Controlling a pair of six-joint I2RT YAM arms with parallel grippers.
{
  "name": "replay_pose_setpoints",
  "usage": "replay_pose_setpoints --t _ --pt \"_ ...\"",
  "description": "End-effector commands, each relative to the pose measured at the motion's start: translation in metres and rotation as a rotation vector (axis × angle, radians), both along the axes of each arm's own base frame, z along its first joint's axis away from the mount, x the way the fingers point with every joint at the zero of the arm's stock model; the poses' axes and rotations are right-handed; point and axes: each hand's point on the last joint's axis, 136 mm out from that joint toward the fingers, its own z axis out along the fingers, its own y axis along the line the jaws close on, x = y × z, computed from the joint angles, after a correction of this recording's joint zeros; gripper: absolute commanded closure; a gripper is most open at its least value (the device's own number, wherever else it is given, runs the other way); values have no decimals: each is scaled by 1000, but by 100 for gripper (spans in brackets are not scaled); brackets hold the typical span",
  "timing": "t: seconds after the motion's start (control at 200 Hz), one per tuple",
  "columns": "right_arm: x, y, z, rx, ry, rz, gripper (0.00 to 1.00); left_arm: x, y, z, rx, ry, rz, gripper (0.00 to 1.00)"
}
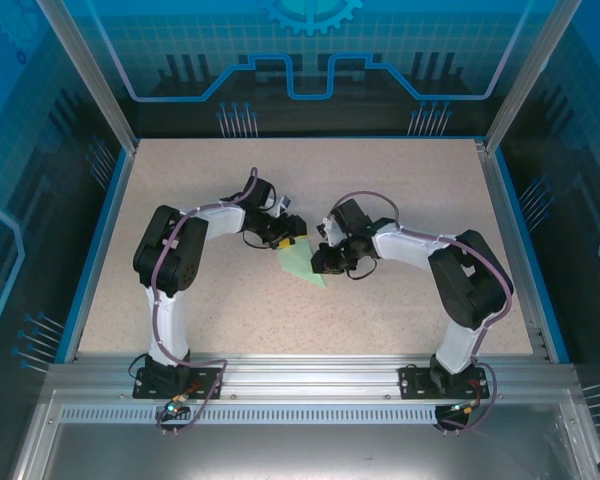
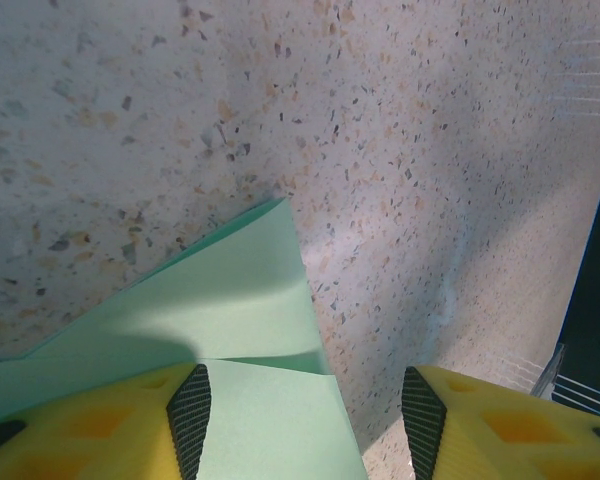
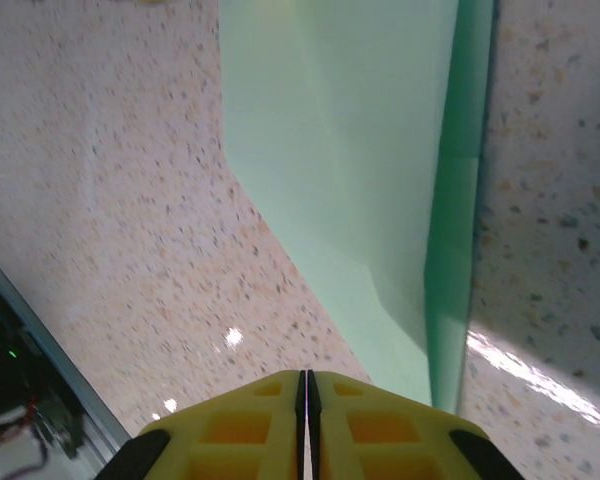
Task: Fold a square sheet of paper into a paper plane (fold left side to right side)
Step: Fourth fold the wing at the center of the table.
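poised over the square sheet of paper, left gripper jaws apart; right gripper at its edge, jaws together, likely to press the crease.

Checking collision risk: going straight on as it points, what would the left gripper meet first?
Likely the folded pale mint-green paper, lying ahead of the open left gripper; depth unclear.

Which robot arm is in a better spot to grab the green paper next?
Probably left: the left gripper is open over the green paper, while the right gripper is shut.
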Motion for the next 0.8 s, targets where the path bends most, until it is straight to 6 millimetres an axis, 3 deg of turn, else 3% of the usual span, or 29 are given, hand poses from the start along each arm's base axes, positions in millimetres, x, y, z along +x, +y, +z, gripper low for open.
replay_pose_setpoints --t 0.0,0.125,0.36,0.64,0.795 --pt "11 11 -11 25 41 -113 88 -11 7 -35 76 85 19 42" --pt "22 21 -17 23 43 -136 88 -10 7 -36 78 90 20 42" --pt "17 30 -34 -12 83 -117 88 -8 7 -35 85 90 22 42" --pt "20 27 -33 -29 56 -111 88 -8 9 -38 97 95 22 42" --pt "14 14 -41 -88 73 -116 88 -8 10 -38 104 95 25 42"
